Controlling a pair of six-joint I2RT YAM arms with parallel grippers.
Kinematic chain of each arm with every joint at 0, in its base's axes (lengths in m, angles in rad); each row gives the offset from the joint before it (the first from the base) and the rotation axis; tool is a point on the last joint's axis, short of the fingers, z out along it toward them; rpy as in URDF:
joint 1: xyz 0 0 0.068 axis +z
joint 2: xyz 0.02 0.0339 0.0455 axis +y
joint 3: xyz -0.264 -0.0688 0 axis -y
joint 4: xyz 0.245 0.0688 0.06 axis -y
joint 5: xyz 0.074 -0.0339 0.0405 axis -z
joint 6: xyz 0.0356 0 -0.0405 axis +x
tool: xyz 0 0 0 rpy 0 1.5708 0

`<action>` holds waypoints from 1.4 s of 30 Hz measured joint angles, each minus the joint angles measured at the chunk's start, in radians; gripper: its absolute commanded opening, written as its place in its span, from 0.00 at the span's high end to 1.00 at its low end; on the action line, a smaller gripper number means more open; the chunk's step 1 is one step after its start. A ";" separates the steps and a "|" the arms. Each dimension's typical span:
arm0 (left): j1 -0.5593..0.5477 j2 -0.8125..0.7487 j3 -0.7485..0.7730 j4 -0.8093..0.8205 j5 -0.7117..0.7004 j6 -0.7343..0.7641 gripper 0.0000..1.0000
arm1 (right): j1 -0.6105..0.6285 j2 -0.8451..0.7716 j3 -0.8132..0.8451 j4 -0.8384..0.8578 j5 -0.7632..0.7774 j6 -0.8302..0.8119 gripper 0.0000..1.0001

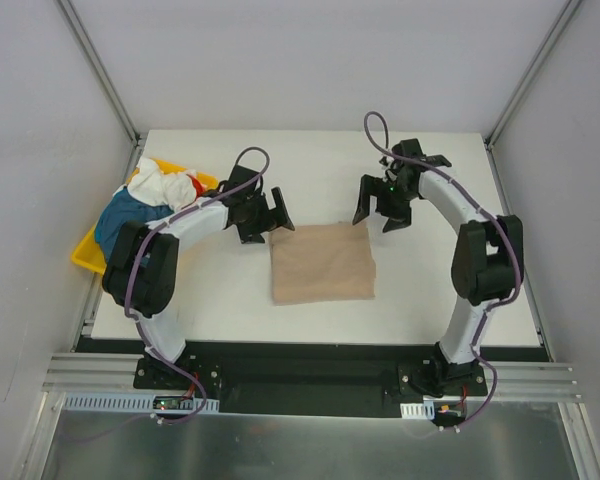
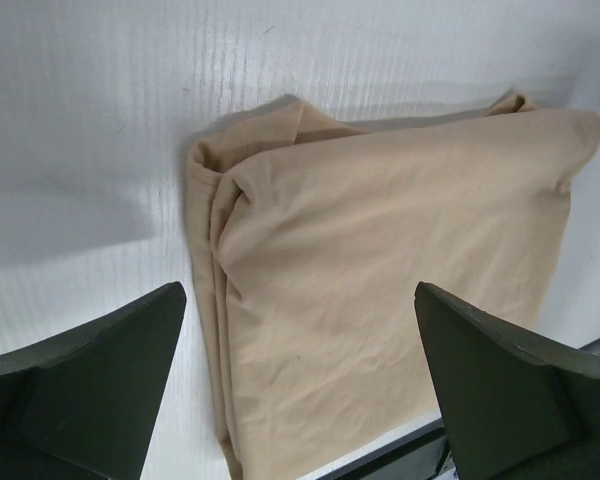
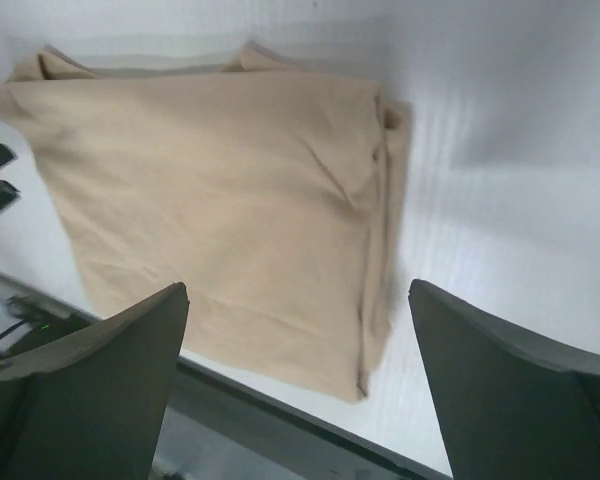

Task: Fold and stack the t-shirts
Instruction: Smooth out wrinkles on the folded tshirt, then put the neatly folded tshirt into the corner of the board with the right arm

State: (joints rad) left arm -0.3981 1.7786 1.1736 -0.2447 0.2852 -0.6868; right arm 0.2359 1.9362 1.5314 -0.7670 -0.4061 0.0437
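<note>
Mid-table — one folded tan t-shirt; three others in tray; left fingers, right fingers spread.

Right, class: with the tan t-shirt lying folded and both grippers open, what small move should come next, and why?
Probably swing the left gripper toward the yellow tray for the white t-shirt in it. The tan t-shirt already lies as a neat rectangle, the right gripper is open too, and the tray is on the left arm's side.
</note>
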 measured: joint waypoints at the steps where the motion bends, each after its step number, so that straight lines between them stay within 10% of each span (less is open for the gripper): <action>1: 0.000 -0.015 -0.006 -0.002 -0.010 0.001 0.01 | 0.006 -0.035 -0.001 -0.014 0.040 -0.009 0.04; 7: 0.000 -0.196 -0.079 -0.028 -0.106 0.026 0.01 | 0.114 -0.430 -0.153 0.014 0.432 -0.018 0.04; 15: 0.000 -0.564 -0.179 -0.068 -0.248 0.051 0.01 | 0.119 -0.963 -0.403 0.144 0.584 0.057 0.04; 22: 0.000 -0.817 -0.321 -0.117 -0.343 0.048 0.01 | 0.119 -0.822 -0.467 0.125 0.477 0.057 0.01; 26: 0.000 -0.908 -0.403 -0.164 -0.397 0.041 0.01 | 0.119 -0.674 -0.489 0.116 0.415 0.056 0.16; 42: 0.000 -0.781 -0.414 -0.210 -0.426 0.036 0.01 | 0.135 -0.177 -0.403 0.143 0.203 0.078 0.49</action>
State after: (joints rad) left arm -0.3981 0.9977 0.7601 -0.4549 -0.1406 -0.6510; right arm 0.3710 1.7588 1.1282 -0.6235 -0.2031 0.1219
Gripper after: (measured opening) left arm 0.993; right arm 0.573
